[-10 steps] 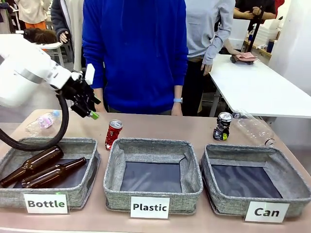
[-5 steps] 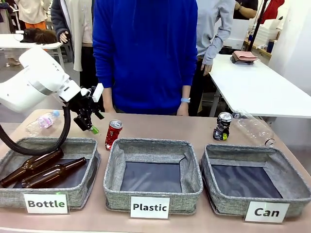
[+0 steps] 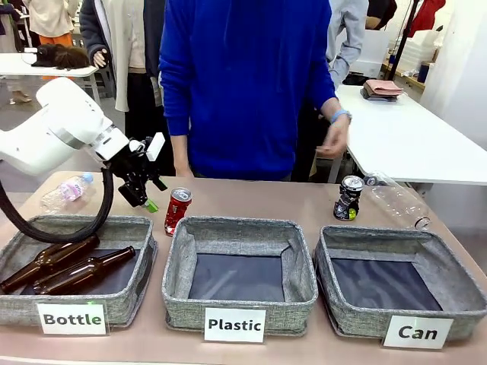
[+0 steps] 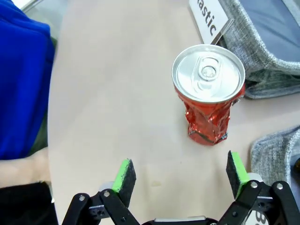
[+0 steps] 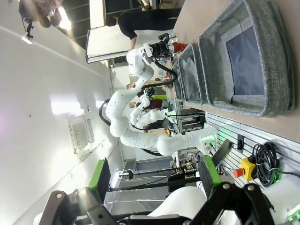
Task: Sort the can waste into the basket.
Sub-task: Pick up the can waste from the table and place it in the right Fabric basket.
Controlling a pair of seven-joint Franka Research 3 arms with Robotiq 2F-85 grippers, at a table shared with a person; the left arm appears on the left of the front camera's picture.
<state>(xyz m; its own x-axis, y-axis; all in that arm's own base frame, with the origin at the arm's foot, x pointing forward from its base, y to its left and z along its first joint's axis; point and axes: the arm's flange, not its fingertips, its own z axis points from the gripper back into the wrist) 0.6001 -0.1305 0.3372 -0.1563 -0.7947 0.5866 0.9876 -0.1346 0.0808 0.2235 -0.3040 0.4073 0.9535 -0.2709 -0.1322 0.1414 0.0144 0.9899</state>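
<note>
Cans: red can (image 4: pixel 208 93) upright at 1 o'clock off the left gripper (image 4: pixel 180 176), untouched; black can (image 3: pixel 349 198) on the table at 11 o'clock from the basket (image 3: pixel 350 315).
Tools: left gripper and right gripper (image 5: pixel 154 176) both spread wide, empty!

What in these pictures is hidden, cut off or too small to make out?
- Front view: the upper brown bottle has its neck end right at the left edge.
- Front view: print on the red can and the black can is too small to read.
- Left wrist view: the top edge cuts the Plastic label to "astic".
- Front view: the left hand is side-on, so its opening is unclear there.
</note>
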